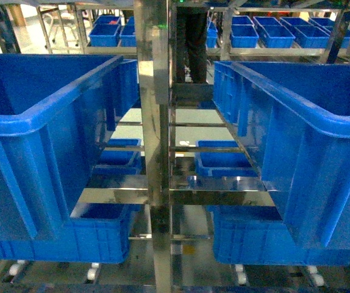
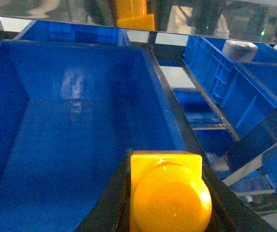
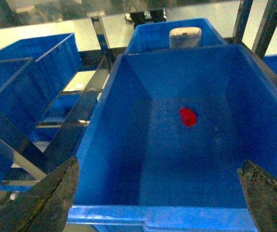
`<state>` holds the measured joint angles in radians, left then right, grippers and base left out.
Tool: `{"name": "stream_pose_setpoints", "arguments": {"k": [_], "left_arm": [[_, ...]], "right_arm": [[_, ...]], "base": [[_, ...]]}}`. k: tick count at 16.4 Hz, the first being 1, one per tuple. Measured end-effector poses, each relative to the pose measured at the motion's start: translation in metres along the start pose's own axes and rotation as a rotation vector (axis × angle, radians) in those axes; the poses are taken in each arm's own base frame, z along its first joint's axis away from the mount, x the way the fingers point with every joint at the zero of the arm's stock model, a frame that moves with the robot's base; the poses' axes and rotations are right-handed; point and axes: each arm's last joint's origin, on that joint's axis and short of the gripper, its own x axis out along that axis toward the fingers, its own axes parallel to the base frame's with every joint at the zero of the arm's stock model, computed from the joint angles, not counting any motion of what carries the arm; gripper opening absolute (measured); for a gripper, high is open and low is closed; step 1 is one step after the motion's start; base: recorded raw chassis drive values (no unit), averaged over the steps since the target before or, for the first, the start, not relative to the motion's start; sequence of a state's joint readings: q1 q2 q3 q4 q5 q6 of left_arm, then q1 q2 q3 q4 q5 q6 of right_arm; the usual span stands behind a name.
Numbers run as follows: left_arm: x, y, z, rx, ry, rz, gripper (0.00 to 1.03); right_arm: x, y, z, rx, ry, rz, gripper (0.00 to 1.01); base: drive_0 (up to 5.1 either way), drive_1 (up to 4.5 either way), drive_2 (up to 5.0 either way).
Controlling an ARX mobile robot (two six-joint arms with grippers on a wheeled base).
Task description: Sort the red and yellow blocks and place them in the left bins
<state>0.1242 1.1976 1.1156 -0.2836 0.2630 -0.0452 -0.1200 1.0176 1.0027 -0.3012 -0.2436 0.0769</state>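
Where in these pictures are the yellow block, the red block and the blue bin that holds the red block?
yellow block [image 2: 170, 193]: left wrist view, on its round top stud.
red block [image 3: 187, 117]: right wrist view, on its upper face.
blue bin [image 3: 158, 212]: right wrist view, on its near rim.

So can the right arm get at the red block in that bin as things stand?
Probably yes: the red block lies alone on the floor of the open blue bin, and the right gripper hovers above with fingers spread wide.
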Motion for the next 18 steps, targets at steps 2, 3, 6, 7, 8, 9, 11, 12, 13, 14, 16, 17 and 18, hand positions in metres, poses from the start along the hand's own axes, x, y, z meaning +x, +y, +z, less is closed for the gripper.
{"name": "stream_pose_setpoints", "arguments": {"k": [2, 3, 6, 7, 8, 9, 11, 12, 13, 14, 16, 17, 18], "left_arm": [[0.000, 0.000, 0.000, 0.000, 0.000, -0.001, 0.26], [0.000, 0.000, 0.000, 0.000, 0.000, -0.001, 0.26], [0.001, 0.000, 0.000, 0.012, -0.013, 0.006, 0.26], [0.004, 0.002, -0.005, 0.018, 0.037, 0.012, 0.26], [0.016, 0.009, -0.011, 0.026, 0.088, 0.014, 0.26], [0.033, 0.019, -0.018, 0.017, 0.163, 0.011, 0.26], [0.059, 0.040, -0.020, 0.050, 0.200, 0.048, 0.26], [0.069, 0.049, -0.017, 0.099, 0.186, 0.079, 0.26], [0.073, 0.051, -0.017, 0.109, 0.185, 0.085, 0.26], [0.077, 0.053, -0.017, 0.128, 0.181, 0.091, 0.26], [0.084, 0.055, -0.018, 0.158, 0.171, 0.105, 0.26], [0.093, 0.057, -0.020, 0.186, 0.171, 0.117, 0.26], [0.108, 0.061, -0.029, 0.226, 0.197, 0.130, 0.26]], "right_arm": [[-0.001, -0.001, -0.003, 0.007, 0.021, 0.008, 0.98], [-0.005, -0.001, -0.001, 0.002, 0.006, 0.011, 0.98], [-0.003, -0.001, -0.002, 0.003, 0.013, 0.010, 0.98], [-0.003, -0.001, -0.002, 0.003, 0.012, 0.010, 0.98], [-0.003, -0.001, -0.002, 0.003, 0.013, 0.011, 0.98], [-0.003, -0.001, -0.002, 0.003, 0.013, 0.011, 0.98], [-0.003, -0.001, -0.002, 0.003, 0.013, 0.011, 0.98], [-0.003, -0.001, -0.002, 0.002, 0.013, 0.011, 0.98], [-0.003, -0.001, -0.002, 0.002, 0.013, 0.011, 0.98], [-0.003, -0.001, -0.002, 0.002, 0.013, 0.011, 0.98], [-0.003, -0.001, -0.002, 0.000, 0.013, 0.011, 0.98], [-0.003, -0.001, -0.002, 0.000, 0.013, 0.011, 0.98], [-0.003, -0.001, -0.002, 0.000, 0.013, 0.011, 0.98]], "base": [[0.0, 0.00, 0.0], [0.0, 0.00, 0.0], [0.0, 0.00, 0.0], [0.0, 0.00, 0.0], [0.0, 0.00, 0.0], [0.0, 0.00, 0.0], [0.0, 0.00, 0.0], [0.0, 0.00, 0.0], [0.0, 0.00, 0.0], [0.0, 0.00, 0.0], [0.0, 0.00, 0.0], [0.0, 0.00, 0.0], [0.0, 0.00, 0.0]]}}
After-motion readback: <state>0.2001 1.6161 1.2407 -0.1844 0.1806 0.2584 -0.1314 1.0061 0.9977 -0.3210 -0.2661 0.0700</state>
